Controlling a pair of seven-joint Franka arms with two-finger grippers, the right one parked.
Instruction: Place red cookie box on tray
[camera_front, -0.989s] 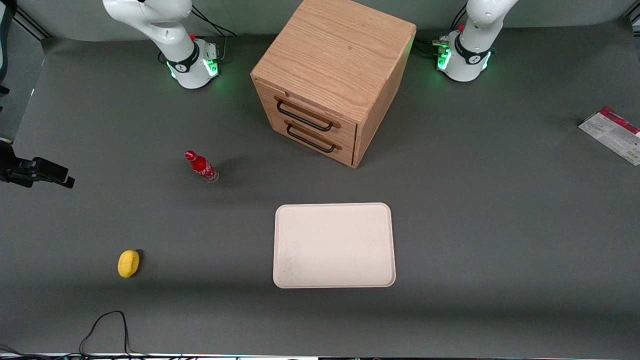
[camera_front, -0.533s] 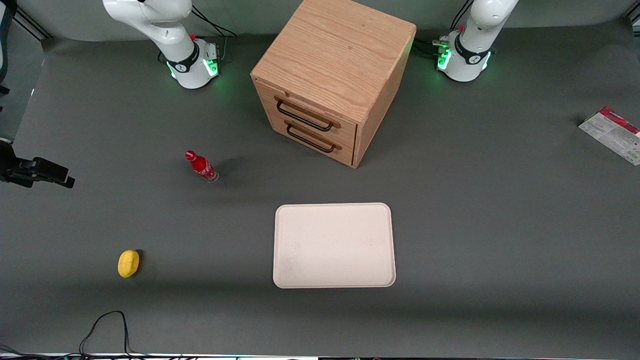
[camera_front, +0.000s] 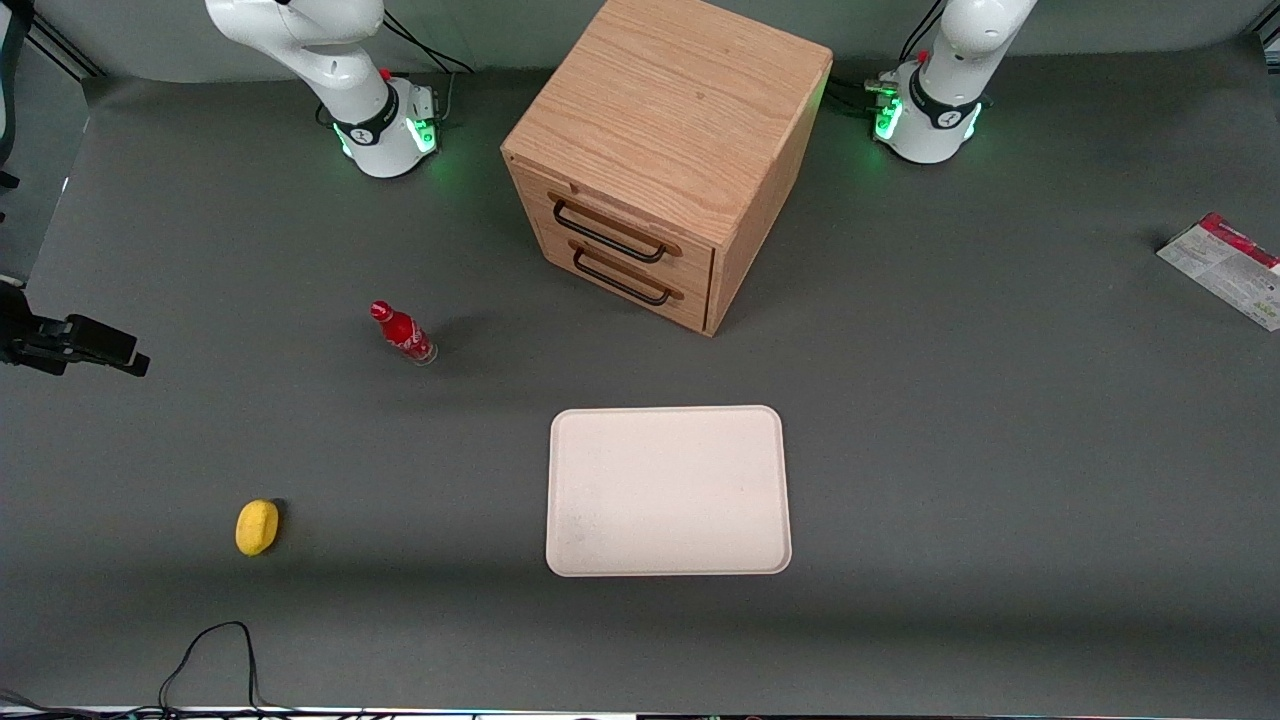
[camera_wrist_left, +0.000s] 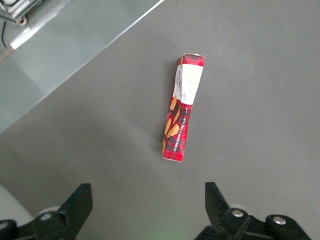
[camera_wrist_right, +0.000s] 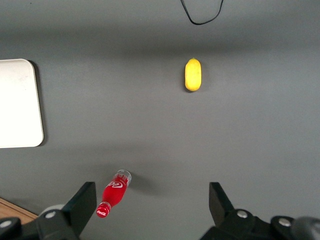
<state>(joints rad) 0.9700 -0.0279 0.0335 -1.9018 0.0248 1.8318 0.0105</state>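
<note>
The red cookie box (camera_front: 1225, 268) lies at the table's edge toward the working arm's end, its narrow red edge up and its pale face toward the front camera. In the left wrist view the box (camera_wrist_left: 182, 108) shows its dark red narrow edge with orange and white patches. My left gripper (camera_wrist_left: 149, 207) hangs high above the table, open and empty, with the box ahead of its fingertips; it is out of the front view. The cream-white tray (camera_front: 668, 490) lies flat and bare near the table's middle, nearer the front camera than the drawer cabinet, and also shows in the right wrist view (camera_wrist_right: 17, 102).
A wooden two-drawer cabinet (camera_front: 665, 155) stands between the arm bases. A small red bottle (camera_front: 403, 333) and a yellow lemon (camera_front: 257, 526) lie toward the parked arm's end. The table edge (camera_wrist_left: 95, 55) runs close to the box. A black cable (camera_front: 215, 650) lies at the front edge.
The working arm's upper link has shifted slightly near its base. Nothing on the table has moved.
</note>
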